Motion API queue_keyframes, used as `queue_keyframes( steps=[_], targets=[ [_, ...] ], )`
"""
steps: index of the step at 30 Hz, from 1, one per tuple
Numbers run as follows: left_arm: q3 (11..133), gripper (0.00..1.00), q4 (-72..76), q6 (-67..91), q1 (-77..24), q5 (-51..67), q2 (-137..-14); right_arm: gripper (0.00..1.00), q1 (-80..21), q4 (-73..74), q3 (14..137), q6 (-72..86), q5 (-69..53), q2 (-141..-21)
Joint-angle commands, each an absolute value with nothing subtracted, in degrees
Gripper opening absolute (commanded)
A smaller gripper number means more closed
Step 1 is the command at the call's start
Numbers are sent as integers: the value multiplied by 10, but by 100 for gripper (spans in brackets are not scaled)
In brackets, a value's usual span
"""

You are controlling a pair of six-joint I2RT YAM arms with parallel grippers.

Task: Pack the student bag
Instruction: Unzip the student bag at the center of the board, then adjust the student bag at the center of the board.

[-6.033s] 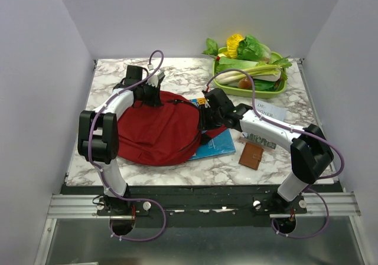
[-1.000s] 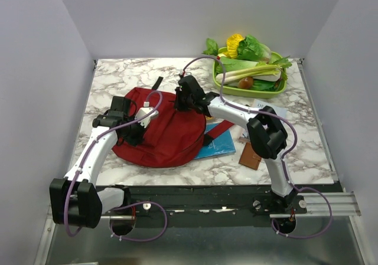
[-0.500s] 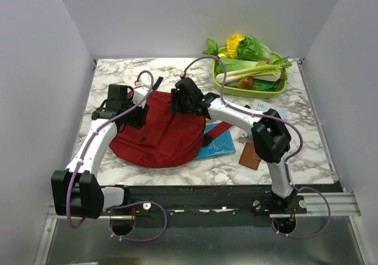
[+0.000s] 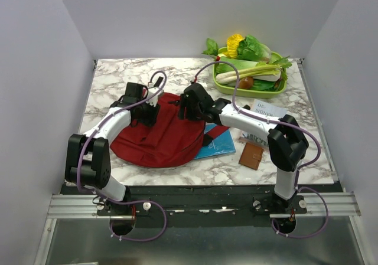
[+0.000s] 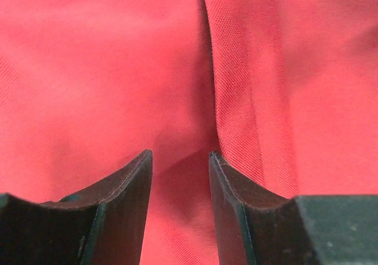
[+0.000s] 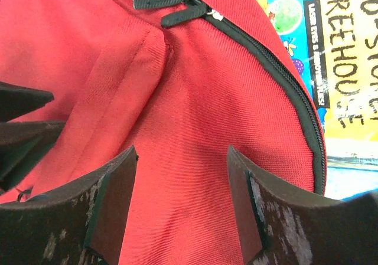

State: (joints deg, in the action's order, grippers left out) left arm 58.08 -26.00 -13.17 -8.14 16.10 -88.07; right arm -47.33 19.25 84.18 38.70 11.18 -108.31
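Flat at centre frame: bag (image 4: 159,138), zip (image 6: 266,64) looking shut. Poised over its upper edge: left gripper (image 5: 180,159) and right gripper (image 6: 182,153), both spread, grasping nothing. Outside, at right: book (image 4: 221,148), wallet (image 4: 251,156). Probably barely started.

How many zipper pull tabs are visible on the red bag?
2. In the right wrist view, the upper tab and the lower tab lie side by side at the end of the zipper on the bag. Others may be hidden.

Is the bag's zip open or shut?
Shut, where visible: on the student bag, the zip lies closed from its pulls down.
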Motion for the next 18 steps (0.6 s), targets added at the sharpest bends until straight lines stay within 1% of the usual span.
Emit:
queue_keyframes(
  steps=[1,5,9,13,18],
  targets=[
    [572,53,-239,-131,-133,154,-860,71,-475,176,818,404,123,-1074],
    [544,57,-232,-123,-182,143,-850,71,-474,164,805,409,122,-1070],
    [521,59,-202,-122,-190,96,-849,71,-473,155,793,409,123,-1063],
    [509,58,-168,-124,-189,41,-869,71,-474,144,779,409,121,-1055],
    [506,56,-172,-132,-188,56,-868,71,-473,130,762,414,120,-1049]
  ],
)
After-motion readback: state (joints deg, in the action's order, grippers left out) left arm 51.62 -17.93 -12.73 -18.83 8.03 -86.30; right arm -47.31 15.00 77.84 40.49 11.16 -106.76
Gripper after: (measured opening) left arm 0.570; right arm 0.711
